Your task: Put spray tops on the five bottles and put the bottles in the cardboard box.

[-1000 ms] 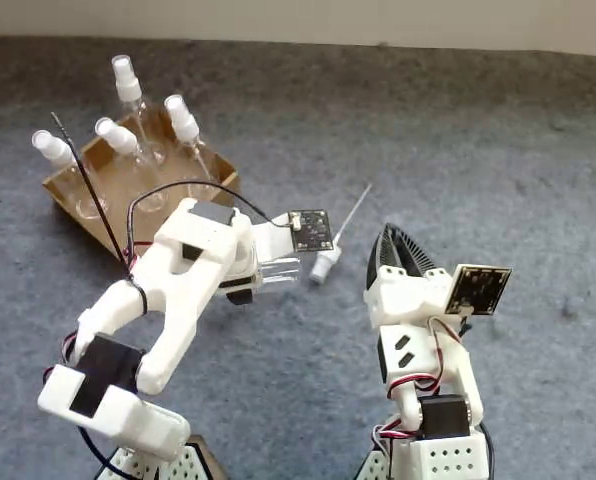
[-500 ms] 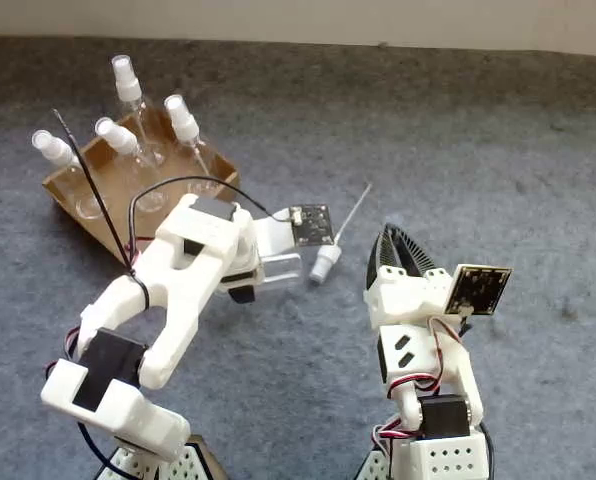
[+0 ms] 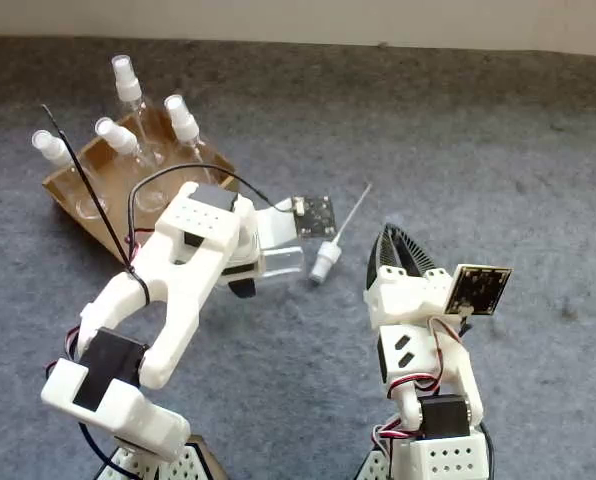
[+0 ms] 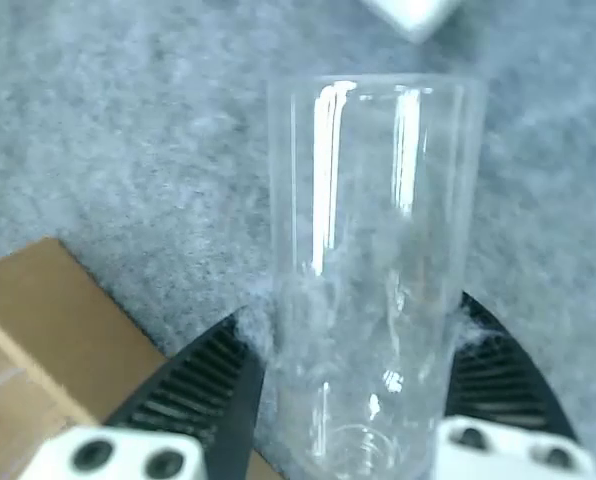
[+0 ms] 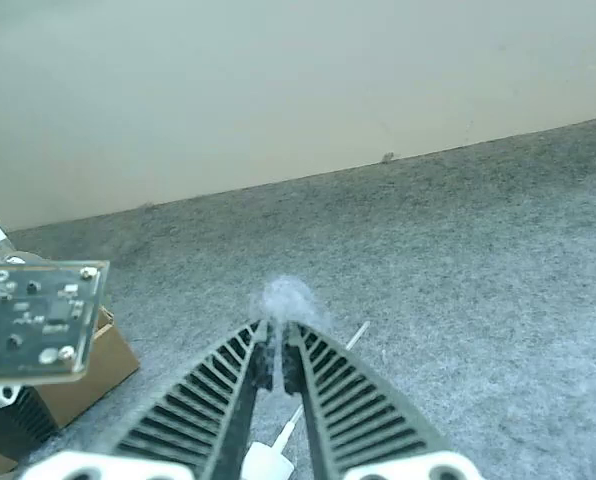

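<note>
Nearest, the right gripper (image 5: 275, 330) has not moved, its fingers closed on nothing. The left gripper (image 4: 356, 335) has opened around the uncapped clear bottle (image 4: 368, 250), which has hardly moved. The last spray top (image 3: 326, 262) lies on the bench (image 3: 478, 150) just beside it, so capping probably comes next. Four capped bottles (image 3: 183, 120) stand in the box.

Seen from above, the left arm (image 3: 178, 290) covers the left gripper (image 4: 353, 320) and much of the uncapped bottle (image 3: 281, 263), whose bare end pokes out at nine o'clock of the loose spray top (image 3: 325, 264). In the left wrist view, the bottle's near end and the cardboard box (image 4: 48, 325) run off the edge. In the right wrist view, the pressed-together fingers (image 5: 218, 390) of the right gripper (image 5: 276, 335) hide most of the spray top.
</note>
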